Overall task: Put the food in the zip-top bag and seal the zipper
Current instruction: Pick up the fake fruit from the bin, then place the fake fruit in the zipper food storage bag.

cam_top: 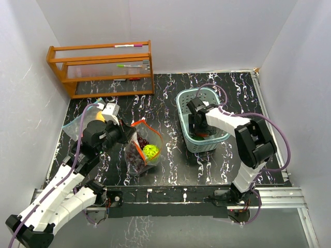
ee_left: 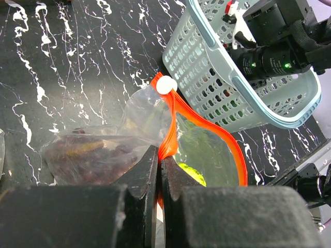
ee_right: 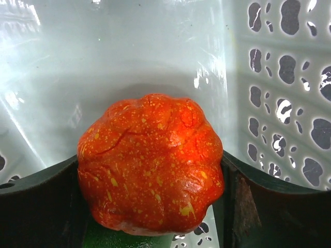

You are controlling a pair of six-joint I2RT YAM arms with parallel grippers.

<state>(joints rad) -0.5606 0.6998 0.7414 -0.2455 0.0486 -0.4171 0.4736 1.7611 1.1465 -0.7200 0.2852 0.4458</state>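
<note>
Table (cam_top: pixel 170 165): left gripper (ee_left: pixel 159 155) on bag (ee_left: pixel 150 111), right gripper (ee_right: pixel 150 170) seemingly around orange-red fruit (ee_right: pixel 147 150)

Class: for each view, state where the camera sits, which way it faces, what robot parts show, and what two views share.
Top: above and behind the left arm and right arm, both showing, looking down at the table.
Left wrist: on that arm, looking along the left pincer, shut on the bag.
Right wrist: inside the basket, facing the fruit in the right pincer.
Top and left wrist share bag and basket.
</note>
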